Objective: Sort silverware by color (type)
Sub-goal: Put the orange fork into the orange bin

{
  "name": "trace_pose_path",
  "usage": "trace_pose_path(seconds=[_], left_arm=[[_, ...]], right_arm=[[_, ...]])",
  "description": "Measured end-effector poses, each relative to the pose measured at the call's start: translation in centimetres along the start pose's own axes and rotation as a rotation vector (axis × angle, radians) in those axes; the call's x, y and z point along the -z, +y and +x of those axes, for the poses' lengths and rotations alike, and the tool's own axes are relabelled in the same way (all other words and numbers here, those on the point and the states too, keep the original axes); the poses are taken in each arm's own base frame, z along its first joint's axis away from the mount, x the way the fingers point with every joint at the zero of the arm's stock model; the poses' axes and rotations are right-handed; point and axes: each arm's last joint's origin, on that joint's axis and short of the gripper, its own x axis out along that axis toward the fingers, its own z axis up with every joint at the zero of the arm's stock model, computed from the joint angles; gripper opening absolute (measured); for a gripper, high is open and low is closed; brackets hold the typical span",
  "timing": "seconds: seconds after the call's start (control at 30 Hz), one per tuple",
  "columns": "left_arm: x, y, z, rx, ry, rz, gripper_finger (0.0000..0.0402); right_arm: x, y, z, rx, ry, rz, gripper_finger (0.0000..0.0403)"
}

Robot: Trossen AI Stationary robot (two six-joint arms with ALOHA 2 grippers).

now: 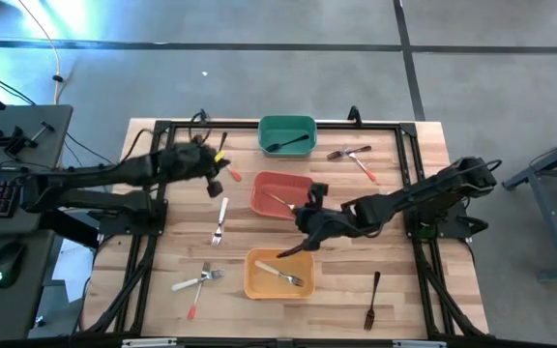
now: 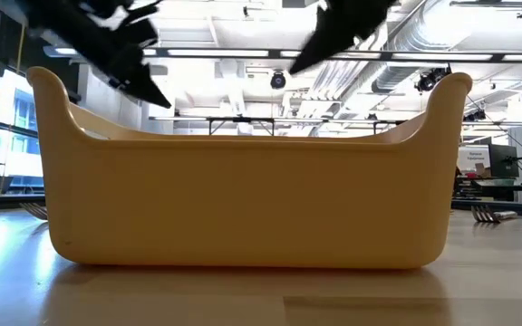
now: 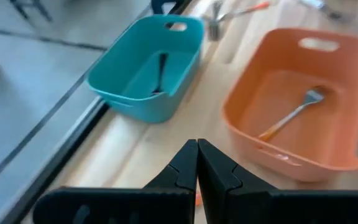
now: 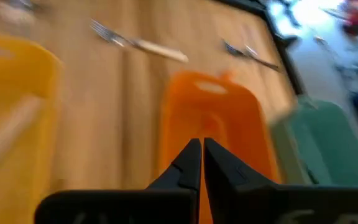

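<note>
Three bins stand in a row down the table's middle. The green bin (image 1: 287, 135) holds a dark utensil (image 3: 160, 71). In the red bin (image 1: 280, 191) lies an orange-handled fork (image 3: 291, 115), and in the yellow bin (image 1: 278, 273) a white-handled fork (image 1: 283, 276). My left gripper (image 3: 197, 144) is shut above the far left of the table, pointing toward the green and red bins. An orange-handled piece (image 1: 234, 175) lies by its tip. My right gripper (image 4: 202, 144) is shut above the red bin's near end. Nothing shows between either pair of fingers.
Loose silverware lies on the wood: a white-handled fork (image 1: 219, 222) left of the red bin, a crossed pair (image 1: 354, 155) at the far right, two more (image 1: 197, 283) near left, a dark fork (image 1: 372, 300) near right. A dark slender shape (image 1: 293, 250) at the yellow bin's far rim is part of my right gripper.
</note>
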Motion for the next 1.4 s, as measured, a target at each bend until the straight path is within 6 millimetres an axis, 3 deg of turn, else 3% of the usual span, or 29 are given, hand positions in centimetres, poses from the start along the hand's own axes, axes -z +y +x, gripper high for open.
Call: trace_pose_path(seconds=[0.13,0.27,0.43,0.6,0.83,1.07,1.4], left_arm=[[-2.8,1.6,0.8,-0.034,0.135,0.046,0.0],[-4.2,2.7,2.3,0.0,0.33,0.187,0.0],[-3.1,2.7,4.5,0.221,0.594,0.385,0.0],[-1.5,2.3,7.3,0.287,0.726,0.521,0.0009],[0.3,3.2,11.5,0.227,0.795,0.64,0.0061],[2.2,5.1,14.0,0.239,0.85,0.694,0.0116],[4.5,7.0,16.1,0.253,0.92,0.755,0.012]], right_arm=[[2.5,0.1,1.3,0.059,0.053,-0.012,0.0],[5.3,0.2,2.7,0.058,0.054,0.01,0.0],[8.1,-0.8,2.5,0.04,-0.055,0.083,0.0],[9.8,-2.5,-0.1,0.016,-0.225,0.18,0.0],[10.3,-4.3,-3.3,0.023,-0.386,0.233,0.0],[9.8,-4.9,-4.4,0.022,-0.441,0.176,0.0],[9.7,-5.0,-4.4,0.033,-0.454,0.135,0.0]])
